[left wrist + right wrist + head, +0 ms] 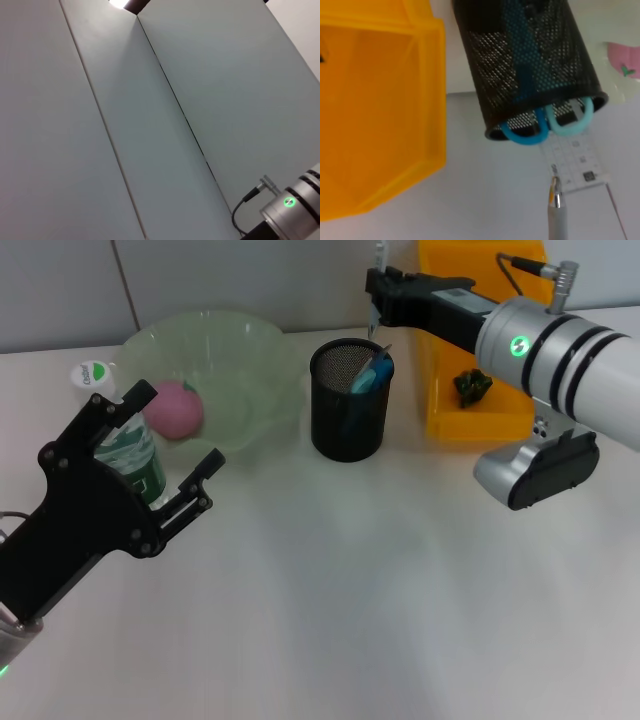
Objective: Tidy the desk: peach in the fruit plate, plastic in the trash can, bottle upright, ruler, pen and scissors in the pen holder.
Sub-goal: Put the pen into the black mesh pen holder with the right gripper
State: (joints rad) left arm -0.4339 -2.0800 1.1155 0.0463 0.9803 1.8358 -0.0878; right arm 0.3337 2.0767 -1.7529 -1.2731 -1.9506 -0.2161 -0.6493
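The black mesh pen holder stands mid-table with the blue-handled scissors and the clear ruler in it. My right gripper hovers just above and behind the holder's rim, shut on a thin grey pen that hangs tip down over the opening. The pink peach lies in the pale green fruit plate. The bottle stands upright with its white cap on. In front of the bottle, my left gripper is raised and open, holding nothing.
The yellow trash can sits right of the holder, with a dark green piece of plastic inside. My right arm spans above it. A grey part of that arm hangs in front of the can.
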